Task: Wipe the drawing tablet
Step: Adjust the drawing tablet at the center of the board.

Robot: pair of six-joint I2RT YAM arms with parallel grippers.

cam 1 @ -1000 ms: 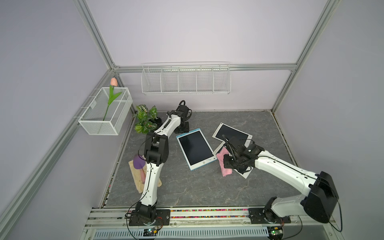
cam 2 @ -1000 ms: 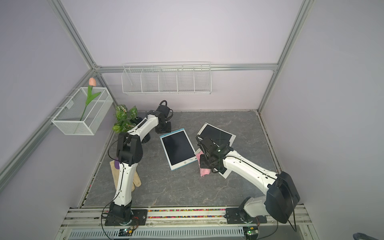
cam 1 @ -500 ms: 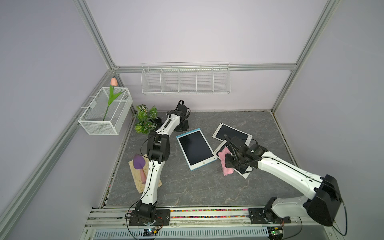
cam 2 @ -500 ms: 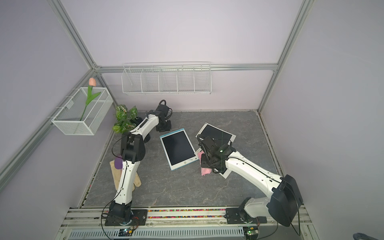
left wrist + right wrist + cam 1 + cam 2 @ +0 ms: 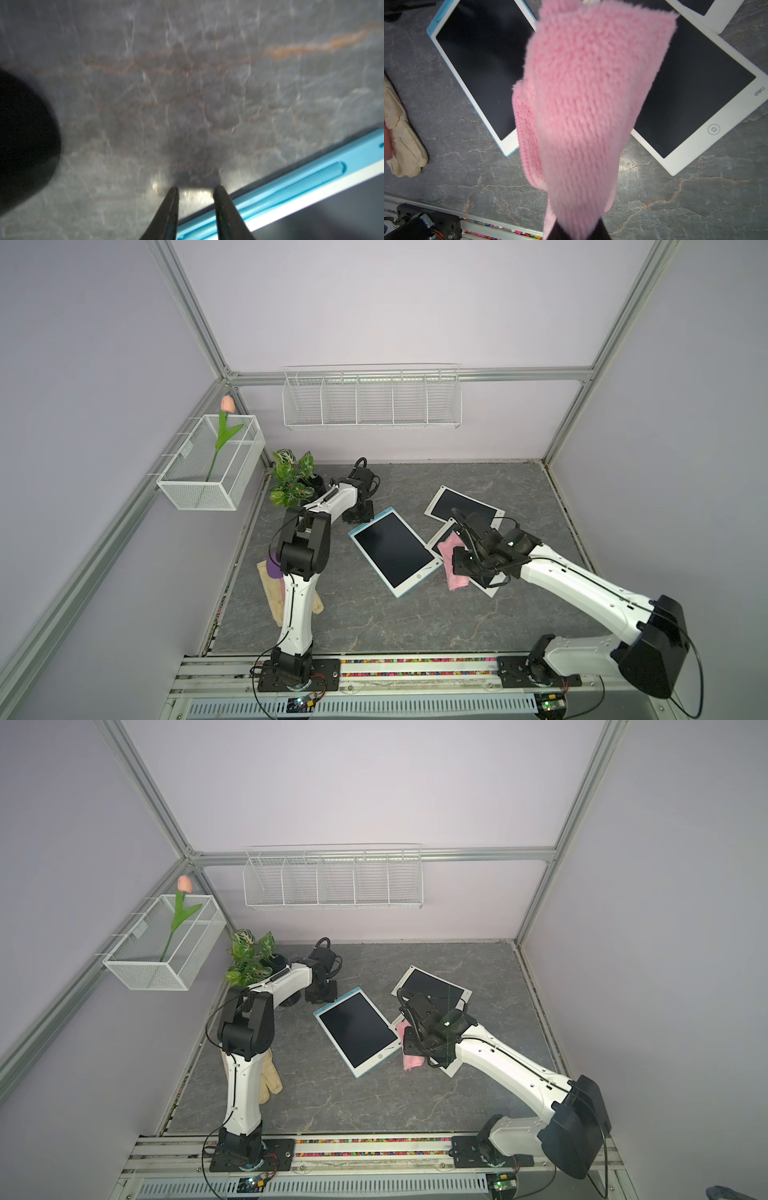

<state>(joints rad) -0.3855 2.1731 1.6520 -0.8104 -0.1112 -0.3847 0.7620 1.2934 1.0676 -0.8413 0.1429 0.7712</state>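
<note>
The right end effector [image 5: 578, 232] clamps the pink cloth [image 5: 583, 99] just beside the blue-framed drawing tablet [image 5: 392, 558], while the left end effector [image 5: 196, 199] stands slightly apart at its edge.

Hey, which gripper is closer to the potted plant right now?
Left. The left gripper is close to the potted plant, at the far corner of the blue-framed tablet. The right gripper, holding a pink cloth, is across that tablet, much farther from the plant.

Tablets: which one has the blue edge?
The left tablet, by the left tool. The far tablet and right tablet have white edges.
</note>
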